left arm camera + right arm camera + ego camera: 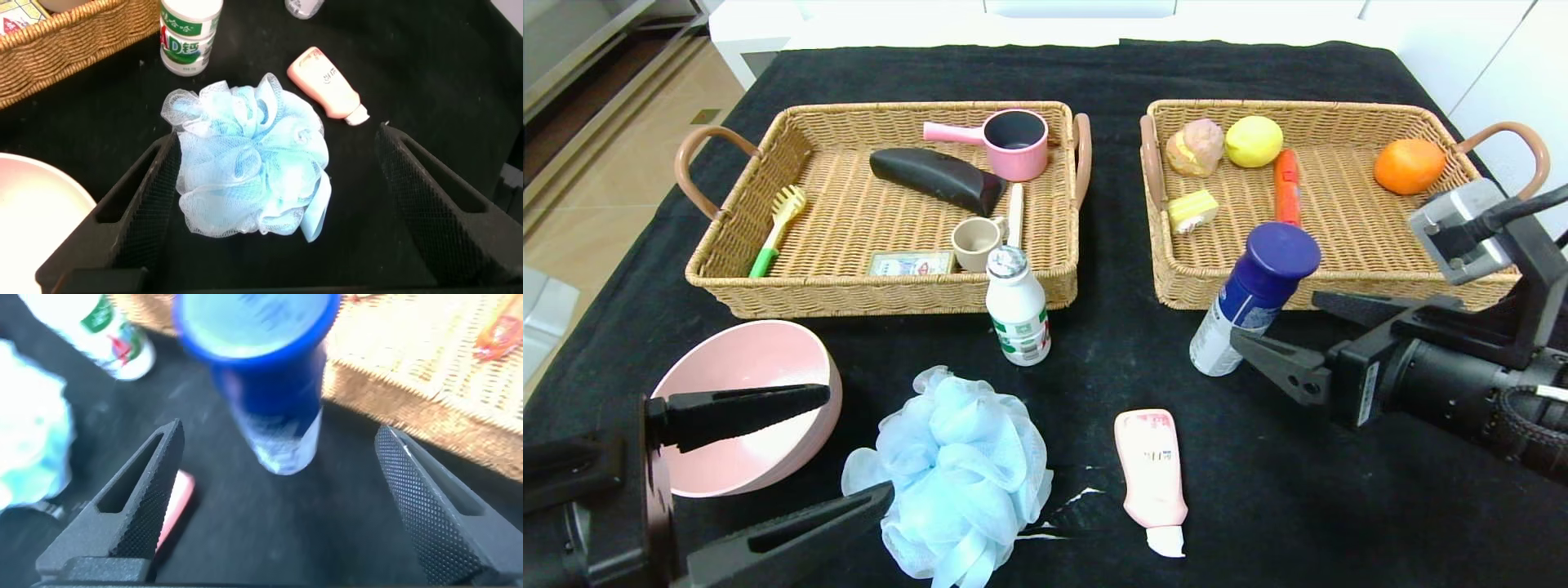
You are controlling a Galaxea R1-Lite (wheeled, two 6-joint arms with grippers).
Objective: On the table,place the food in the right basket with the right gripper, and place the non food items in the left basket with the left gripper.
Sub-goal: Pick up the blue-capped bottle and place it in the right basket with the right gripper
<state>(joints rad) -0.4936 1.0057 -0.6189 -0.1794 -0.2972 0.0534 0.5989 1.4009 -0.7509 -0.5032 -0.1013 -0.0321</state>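
My left gripper (858,445) (276,137) is open low at the table's front left, and the light-blue pouf (956,465) (253,163) lies between its fingers, ungripped. The pink bowl (743,408) sits beside it, and the pink tube (1152,474) lies further right. My right gripper (1274,320) (279,429) is open around the upright spray can (1252,298) (270,367) without closing on it. The white bottle (1018,306) stands before the left basket (882,294). The sausage stick (1287,188) lies in the right basket (1339,106).
The left basket holds a pink saucepan (1013,143), a black object (935,178), a beige cup (976,242), a small fork brush (778,220) and a card. A lemon (1253,140), an orange (1408,165), a potato-like lump and a cake piece lie in the right basket.
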